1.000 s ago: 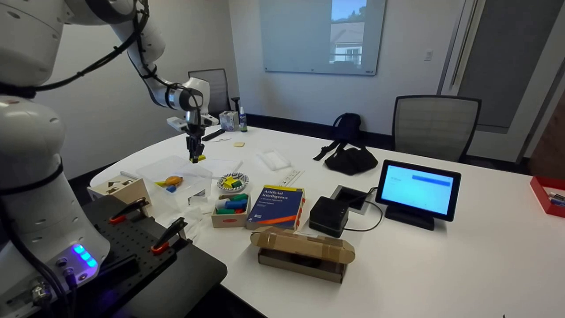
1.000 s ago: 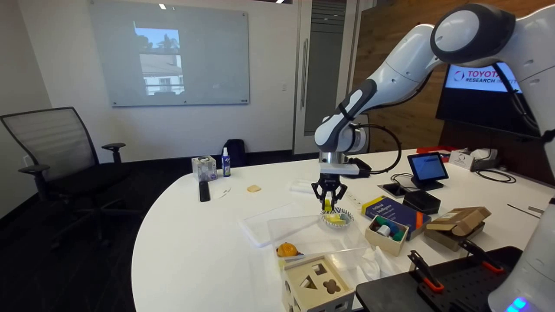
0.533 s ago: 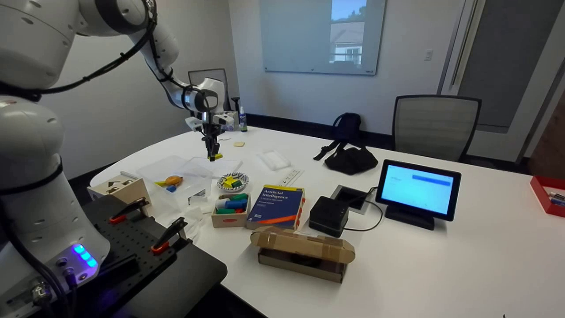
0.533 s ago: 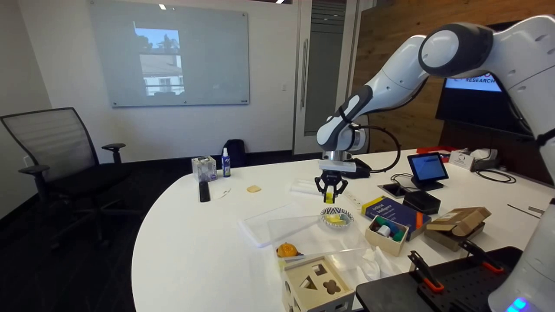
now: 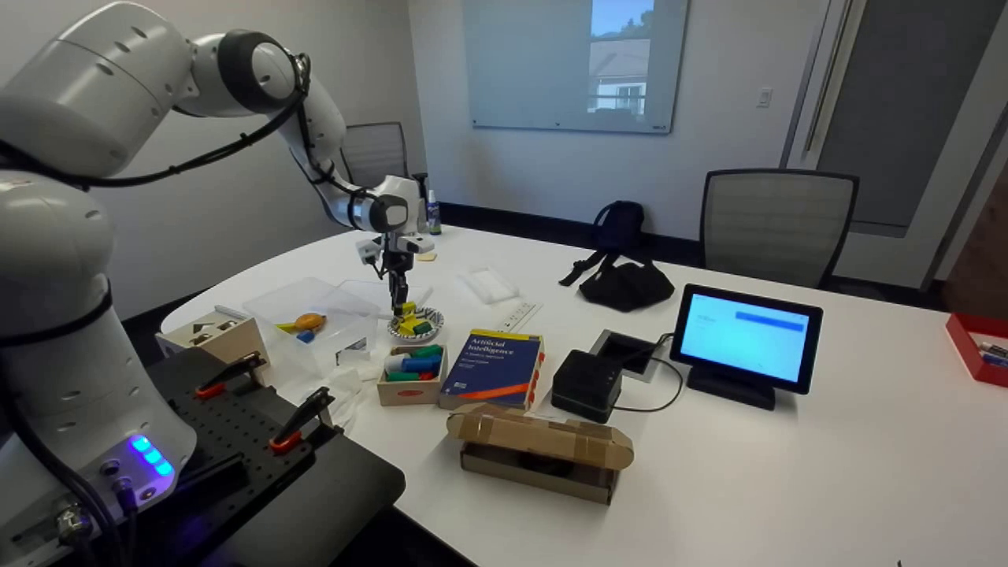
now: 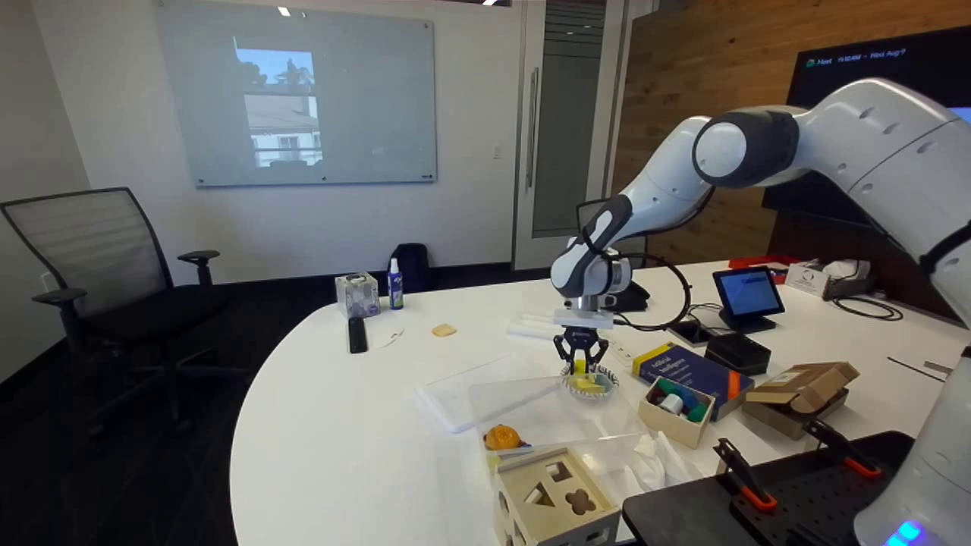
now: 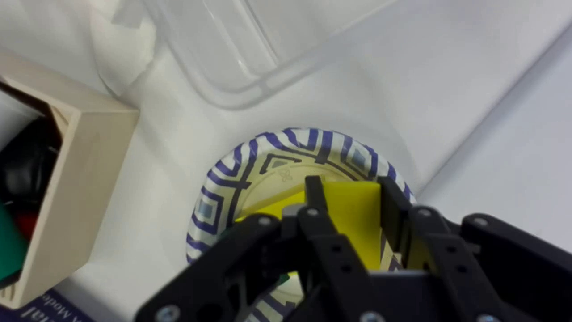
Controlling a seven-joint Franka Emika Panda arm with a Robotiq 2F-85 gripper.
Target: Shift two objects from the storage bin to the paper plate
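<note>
The gripper is clamped on a yellow block, jaws snug against both sides. It has just come down: half a second ago the block hung higher up in the air, and now it's low over the patterned paper plate. Whether its underside touches anything, I can't tell. To my mind this is the lowering part of a drop-off, with letting go called for next.

Already lying on the plate are another yellow piece and a green piece. If one of those came from the bin, this block may well complete the pair, though I can't be sure. They do crowd the landing spot; the block could end up tipped against its yellow neighbour.

The clear storage bin stands just beside the plate, an orange toy inside, what looks like its lid flat on the table alongside. Near the plate too is a wooden box of coloured blocks, just beside the Artificial Intelligence book. With bin and box so near, I'd lift straight up afterwards.
</note>
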